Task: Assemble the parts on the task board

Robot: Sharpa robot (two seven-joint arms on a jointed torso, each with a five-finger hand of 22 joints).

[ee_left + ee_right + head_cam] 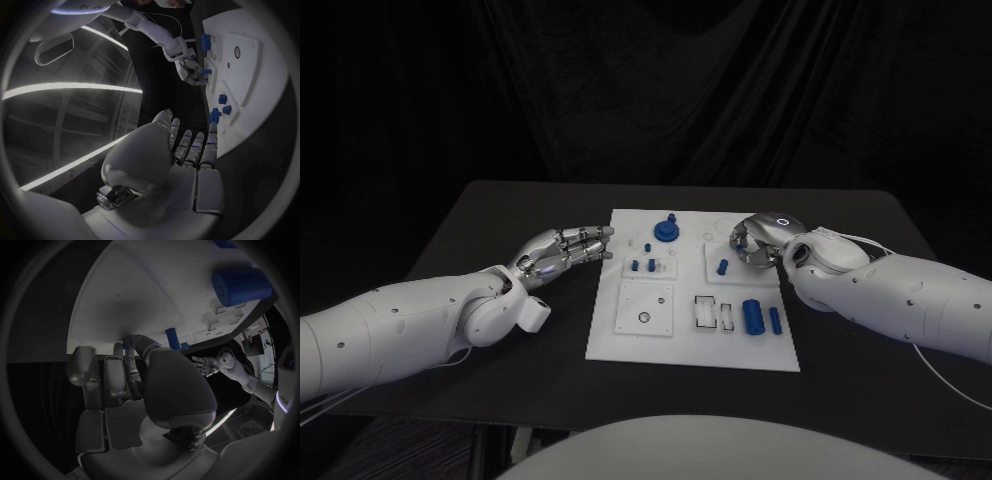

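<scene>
While I look down from the head camera, the task board lies in the middle of the black table, with my left hand hovering at its left edge, fingers apart and holding nothing. My right hand sits over the board's far right corner, fingers curled close to a small blue peg; I cannot tell from here whether it actually grips it. A low, wide blue disc lies at the far middle, three little blue pegs stand just nearer, and two blue cylinders lie in the near right.

From the left wrist camera, my left hand has its fingers stretched out straight, nothing between them, just short of the board's edge.

From the right wrist camera, my right hand reaches onto the board, fingertips by a blue peg, and contact is hidden. A big blue cylinder lies well apart.

I judge these parts light, rigid and smooth plastic, so they may slip or tip. I would pinch a peg across its upper sides and keep it upright.
</scene>
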